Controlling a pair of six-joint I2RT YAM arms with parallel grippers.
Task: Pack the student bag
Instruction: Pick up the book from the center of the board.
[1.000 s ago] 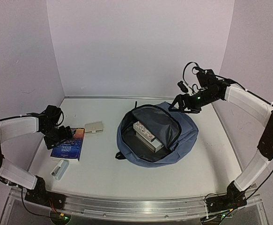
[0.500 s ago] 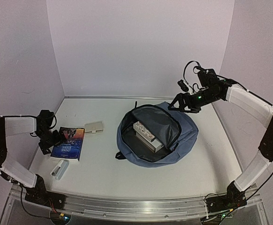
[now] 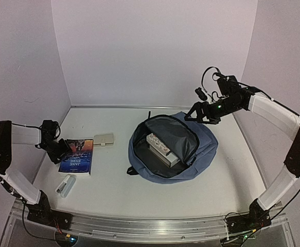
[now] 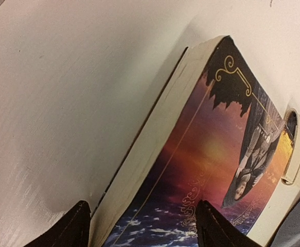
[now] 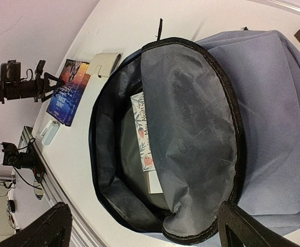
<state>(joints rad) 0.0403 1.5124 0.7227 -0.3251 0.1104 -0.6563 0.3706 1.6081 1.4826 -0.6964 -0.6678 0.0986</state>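
Note:
The slate-blue student bag (image 3: pixel 204 149) lies unzipped at mid-table, with two books (image 3: pixel 162 149) stacked inside; the floral one (image 5: pixel 142 128) is on top. My right gripper (image 3: pixel 201 114) hovers open above the bag's far right rim, holding nothing, and looks down into the bag (image 5: pixel 273 103). A paperback with a sunset cover (image 3: pixel 76 157) lies flat at the left. My left gripper (image 3: pixel 61 149) is low at its left edge. The jaws stand apart astride the book's (image 4: pixel 206 154) page edge, one finger (image 4: pixel 77 229) on the table side and the other over the cover. Contact is not visible.
A beige flat case (image 3: pixel 103 139) lies just beyond the paperback. Nearer the front, a small white stapler-like item (image 3: pixel 65 185) sits on the table. Walls close in on the left, the back and the right. A metal rail (image 3: pixel 150 226) runs along the front edge.
My left gripper has moved from over the paperback's top corner down to its left edge, and its jaws have narrowed. The right arm and the bag have not moved.

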